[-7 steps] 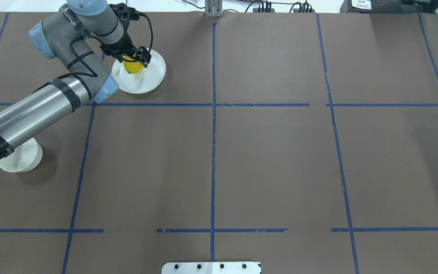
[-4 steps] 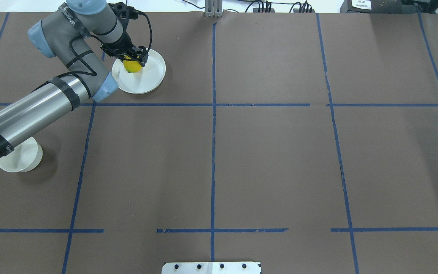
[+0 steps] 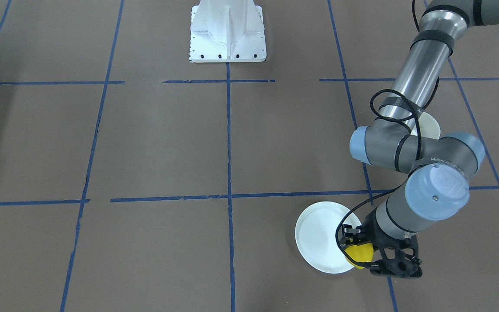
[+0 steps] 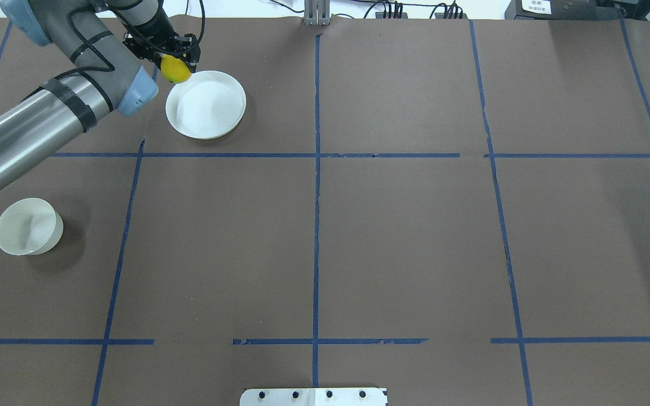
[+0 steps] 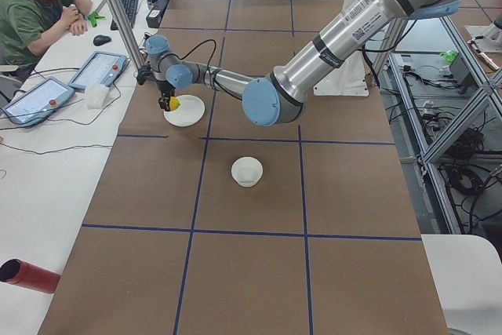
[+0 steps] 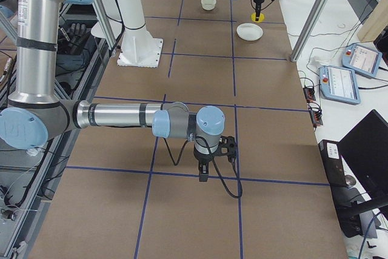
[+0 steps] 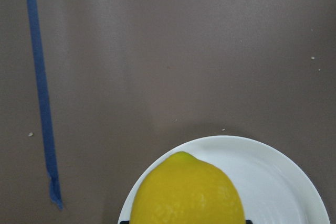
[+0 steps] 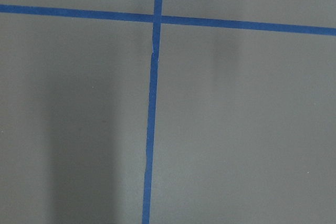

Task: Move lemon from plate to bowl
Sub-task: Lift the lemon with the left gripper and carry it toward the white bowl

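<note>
The left pincer grips the bright yellow oval lemon in the air, over the rim of the flat round white paper plate.

The lemon hangs above the left side of the plate, and the plate under it is bare. The small deep cream bowl sits well apart from the plate, nearer the robot, on the brown paper counter. To do this step well, the arm should carry the lemon high enough to clear the bowl's thin wall, stop right over the middle, go low, and only then let go, because the bowl looks light and only about twice as wide as the lemon. The left arm reaches out long past the plate, with its wrist bent so the pincer points straight down. The right pincer waits far from the plate, and I cannot tell if it is wide or narrow.
</note>
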{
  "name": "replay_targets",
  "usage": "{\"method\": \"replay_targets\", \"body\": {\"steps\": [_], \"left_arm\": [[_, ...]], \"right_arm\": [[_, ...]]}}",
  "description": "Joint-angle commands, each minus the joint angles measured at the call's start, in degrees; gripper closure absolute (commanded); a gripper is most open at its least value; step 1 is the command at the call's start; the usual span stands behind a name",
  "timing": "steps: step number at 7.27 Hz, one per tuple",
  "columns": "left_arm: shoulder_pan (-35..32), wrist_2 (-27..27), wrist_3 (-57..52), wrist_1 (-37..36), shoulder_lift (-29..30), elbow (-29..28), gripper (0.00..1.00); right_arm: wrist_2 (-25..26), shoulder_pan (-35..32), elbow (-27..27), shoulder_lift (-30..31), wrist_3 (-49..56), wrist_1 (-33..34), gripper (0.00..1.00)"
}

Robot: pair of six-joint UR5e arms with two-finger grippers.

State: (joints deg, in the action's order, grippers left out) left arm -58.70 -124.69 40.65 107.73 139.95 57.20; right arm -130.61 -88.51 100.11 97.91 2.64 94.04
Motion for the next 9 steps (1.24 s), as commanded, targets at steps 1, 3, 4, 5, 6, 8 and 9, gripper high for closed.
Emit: {"method": "replay_targets", "body": {"steps": [1,3,4,5,6,8,9], "left_arm": [[-2.81,-0.47,0.05,-16.37,-9.45,20.38,0.90],[-4.58,-0.47,-1.18,-18.87,-22.20,38.26,0.90],[-4.67,-0.64,-4.32,-18.61,-30.18,45.73,0.91],[-4.76,-0.64,-7.04,-18.18,-39.66,53.20,0.91],[-4.76,-0.64,-8.12,-17.65,-46.36,56.93,0.94],[-4.59,-0.56,-4.99,-7.25,-54.82,56.45,0.95],[-4.24,-0.12,-1.22,0.12,-58.35,54.79,0.95]], "right_arm": [[0.00,0.00,0.00,0.00,0.00,0.00,0.00],[0.00,0.00,0.00,-0.09,0.00,0.00,0.00],[0.00,0.00,0.00,0.00,0.00,0.00,0.00],[0.09,0.00,0.00,0.00,0.00,0.00,0.00],[0.00,0.00,-0.09,0.00,0.09,0.00,0.00],[0.00,0.00,-0.09,0.00,0.00,0.00,0.00],[0.00,0.00,0.00,0.00,0.00,0.00,0.00]]}}
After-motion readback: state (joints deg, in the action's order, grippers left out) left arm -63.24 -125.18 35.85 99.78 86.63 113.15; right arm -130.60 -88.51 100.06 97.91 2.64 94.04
